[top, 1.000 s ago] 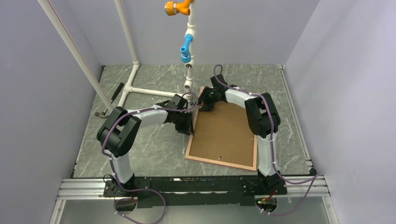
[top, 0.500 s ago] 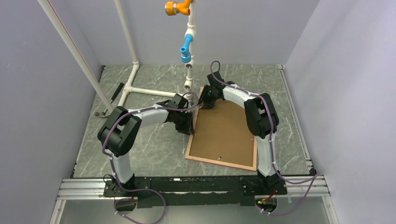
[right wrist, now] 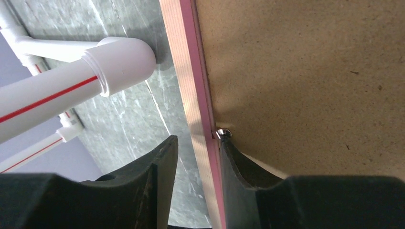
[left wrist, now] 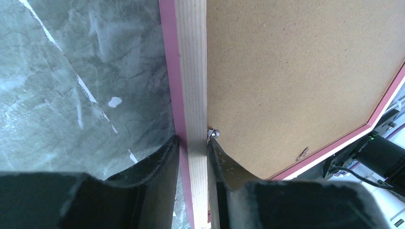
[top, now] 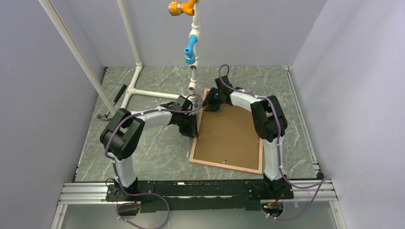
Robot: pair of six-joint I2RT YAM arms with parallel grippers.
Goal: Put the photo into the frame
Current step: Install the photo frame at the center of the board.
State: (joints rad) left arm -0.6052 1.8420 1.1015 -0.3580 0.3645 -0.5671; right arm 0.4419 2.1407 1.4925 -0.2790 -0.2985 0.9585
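While both arms reach in over the grey-green marbled tabletop [top: 157, 148], I see the large thin rectangular picture frame [top: 224, 167] lying flat and face down, a little right of centre. Its tan wood reverse is up, with pink showing along the edges. A plain brown fibreboard backing board [top: 229, 136], matte and finely speckled, fills the opening. The photo does not show from any camera.

The left gripper [left wrist: 192, 143] is on the frame's left rail, about midway along it. Its two black, curved fingers sit either side of the pale, straight-grained wooden strip. One presses the pink outer side and the other the board side, so it is clamped on the frame. A small shiny metal retaining tab [left wrist: 213, 134] sits right at the inner fingertip.

The right gripper [right wrist: 197, 140] straddles the rail near the frame's far left corner. Its inner finger touches the wood beside a second tab [right wrist: 223, 133]. A thin strip of marble shows between the outer finger [right wrist: 157, 167] and the rail. These jaws look partly open and not gripping, though the angle is steep and I would not swear to it. The smooth rounded elbow of the white plastic pipe stand [right wrist: 114, 62], marked with a red stripe, hangs just beside that rail.
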